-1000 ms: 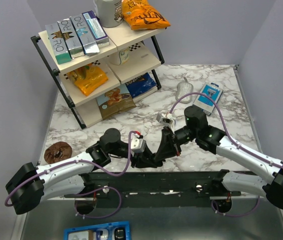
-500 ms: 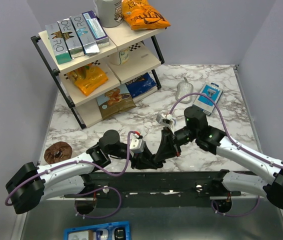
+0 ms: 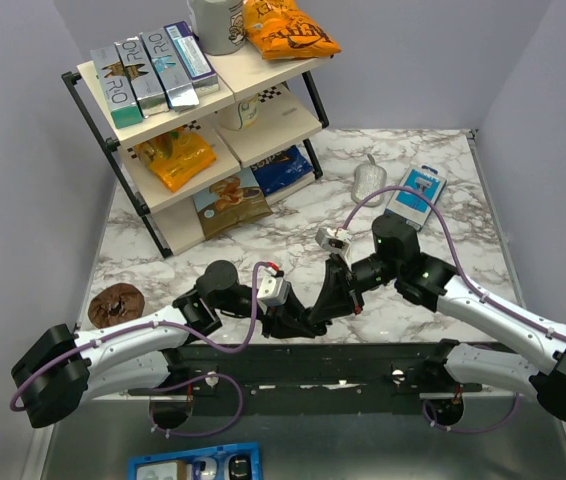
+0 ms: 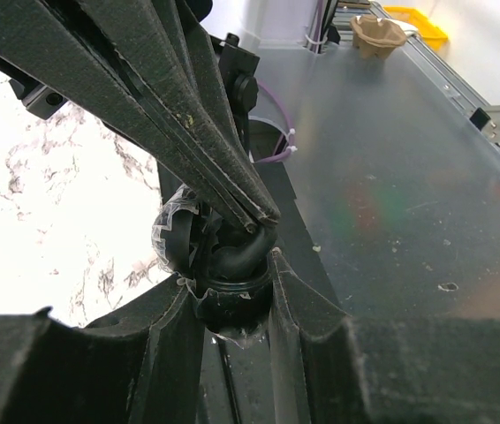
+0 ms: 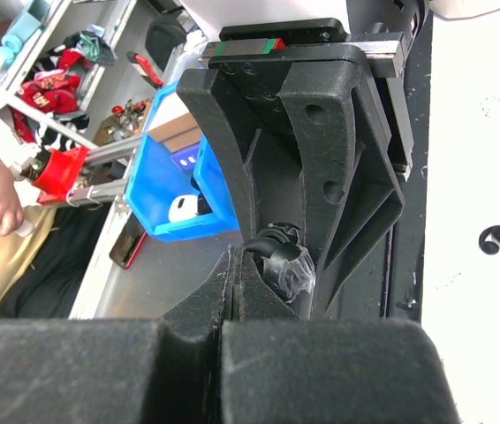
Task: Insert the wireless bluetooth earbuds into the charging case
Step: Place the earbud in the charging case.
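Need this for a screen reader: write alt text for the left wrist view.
The left gripper clamps a round black case in clear wrap; the right gripper, shut, reaches down from upper left, tips at its top. Marble table left, grey metal right.

You'll see the left gripper (image 4: pixel 230 272) is matt black plastic, gripping a glossy black charging case (image 4: pixel 232 302) under crinkled clear film (image 4: pixel 169 231). There is smooth marbled table (image 4: pixel 38 177) at left and a dull, speckled metal sheet (image 4: pixel 409 177) at right.

Three of the four upright boxes (image 3: pixel 153 68) on the rack's top shelf (image 3: pixel 263 70) each show large letters that read "RO". Their finer print and the lettering on the orange bag (image 3: pixel 288 28) are too small to read.
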`<control>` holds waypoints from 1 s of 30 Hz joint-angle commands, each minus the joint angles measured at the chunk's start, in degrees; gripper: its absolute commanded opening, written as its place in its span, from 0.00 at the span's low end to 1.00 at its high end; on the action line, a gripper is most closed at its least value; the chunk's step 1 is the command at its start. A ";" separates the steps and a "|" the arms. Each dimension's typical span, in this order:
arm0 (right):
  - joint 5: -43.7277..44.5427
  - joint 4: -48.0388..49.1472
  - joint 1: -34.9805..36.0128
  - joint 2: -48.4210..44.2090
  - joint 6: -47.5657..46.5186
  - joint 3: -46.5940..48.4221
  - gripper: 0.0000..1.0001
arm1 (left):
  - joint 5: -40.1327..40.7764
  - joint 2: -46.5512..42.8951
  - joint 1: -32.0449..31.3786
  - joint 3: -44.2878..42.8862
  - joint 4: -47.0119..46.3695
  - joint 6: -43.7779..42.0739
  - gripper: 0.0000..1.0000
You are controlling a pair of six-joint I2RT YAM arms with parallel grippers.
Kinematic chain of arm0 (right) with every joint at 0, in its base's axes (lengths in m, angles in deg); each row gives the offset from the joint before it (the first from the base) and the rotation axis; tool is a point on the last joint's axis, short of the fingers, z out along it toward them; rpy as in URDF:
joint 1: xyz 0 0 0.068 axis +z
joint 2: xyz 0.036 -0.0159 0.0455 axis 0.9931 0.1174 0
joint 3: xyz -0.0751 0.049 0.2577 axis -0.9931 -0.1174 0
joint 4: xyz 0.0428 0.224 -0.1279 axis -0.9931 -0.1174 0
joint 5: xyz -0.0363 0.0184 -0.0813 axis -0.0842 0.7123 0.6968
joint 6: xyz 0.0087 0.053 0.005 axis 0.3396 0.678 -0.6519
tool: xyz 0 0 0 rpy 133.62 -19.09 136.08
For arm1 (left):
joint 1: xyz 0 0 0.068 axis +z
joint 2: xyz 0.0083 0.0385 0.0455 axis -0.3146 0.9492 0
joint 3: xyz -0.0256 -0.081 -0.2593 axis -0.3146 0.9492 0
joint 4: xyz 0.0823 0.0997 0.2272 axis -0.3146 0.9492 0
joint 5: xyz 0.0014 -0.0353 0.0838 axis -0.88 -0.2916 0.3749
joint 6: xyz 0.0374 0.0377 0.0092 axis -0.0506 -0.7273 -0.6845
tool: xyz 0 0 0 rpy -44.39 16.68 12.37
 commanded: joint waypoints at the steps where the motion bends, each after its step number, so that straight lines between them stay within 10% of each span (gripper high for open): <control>1: 3.86 -2.04 0.05 0.75 -1.40 -0.29 0.01 | -1.84 -0.52 -0.98 0.00 -5.25 0.22 0.00; 30: 12.74 -9.17 0.05 -0.74 -3.33 3.67 0.26 | -0.44 -1.05 -1.07 0.35 -4.37 -0.04 0.00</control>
